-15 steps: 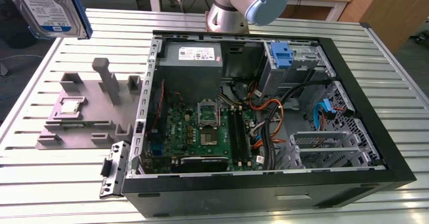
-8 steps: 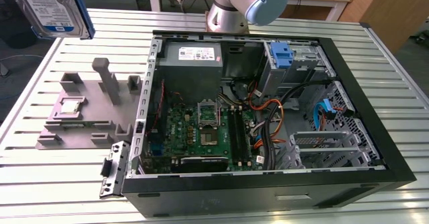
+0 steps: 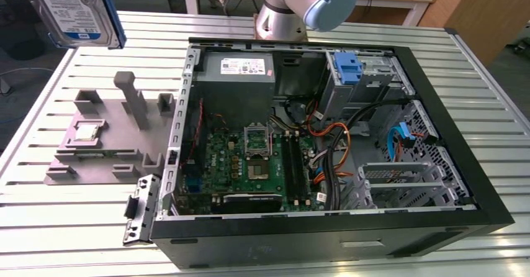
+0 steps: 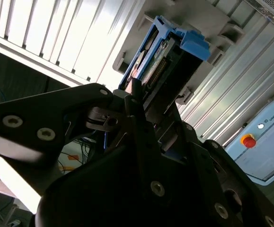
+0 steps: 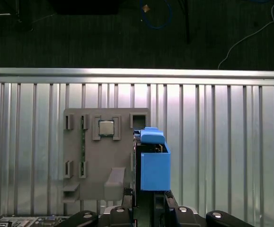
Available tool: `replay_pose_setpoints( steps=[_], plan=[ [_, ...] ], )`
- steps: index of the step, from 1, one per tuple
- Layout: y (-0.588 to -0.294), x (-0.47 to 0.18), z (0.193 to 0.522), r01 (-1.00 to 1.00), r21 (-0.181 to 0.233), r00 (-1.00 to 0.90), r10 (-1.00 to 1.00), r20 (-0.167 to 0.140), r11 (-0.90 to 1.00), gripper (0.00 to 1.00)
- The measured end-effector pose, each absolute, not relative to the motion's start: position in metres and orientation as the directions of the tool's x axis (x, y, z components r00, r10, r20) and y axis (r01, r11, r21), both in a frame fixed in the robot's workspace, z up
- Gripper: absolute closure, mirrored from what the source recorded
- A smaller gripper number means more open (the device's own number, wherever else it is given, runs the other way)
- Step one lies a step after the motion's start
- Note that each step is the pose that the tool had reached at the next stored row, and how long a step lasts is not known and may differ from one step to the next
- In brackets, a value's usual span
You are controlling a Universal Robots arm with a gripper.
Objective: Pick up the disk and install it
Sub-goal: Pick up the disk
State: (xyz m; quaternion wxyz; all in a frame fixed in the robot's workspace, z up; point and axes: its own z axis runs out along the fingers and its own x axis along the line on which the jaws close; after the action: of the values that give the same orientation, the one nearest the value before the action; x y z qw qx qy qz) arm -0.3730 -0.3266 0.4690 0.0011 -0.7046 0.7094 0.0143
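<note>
1. We see the arm (image 3: pixel 282 17) at the top of the exterior view: a silver-grey tube with a rounded pale blue joint cap (image 3: pixel 329 5).
2. In both wrist views the hand (image 4: pixel 137 97) (image 5: pixel 144 208) is matte black, its flat plates studded with silver screws (image 4: pixel 13 121).

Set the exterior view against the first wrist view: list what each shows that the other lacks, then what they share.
Exterior view, not the first wrist view: the motherboard and grey power supply inside the open computer case, plus an arm joint.
First wrist view, not the exterior view: the gripper, its jaws closed on the disk, and a blue cable on the floor beyond the table.
Both: the disk held in the air, the grey fixture carrying the processor chip, and the slatted table.
</note>
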Motion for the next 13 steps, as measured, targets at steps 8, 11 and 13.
replay_pose_setpoints(
  steps=[8,11,13],
  plan=[
    [-0.327,-0.361,0.469,-1.000,0.019,-0.007,-1.000,-0.022,0.007,0.65],
    [-0.327,-0.356,0.469,-1.000,0.019,-0.007,-1.000,-0.022,0.007,0.65],
    [-0.327,-0.353,0.469,-1.000,0.019,-0.007,-1.000,-0.022,0.007,0.65]
  ],
)
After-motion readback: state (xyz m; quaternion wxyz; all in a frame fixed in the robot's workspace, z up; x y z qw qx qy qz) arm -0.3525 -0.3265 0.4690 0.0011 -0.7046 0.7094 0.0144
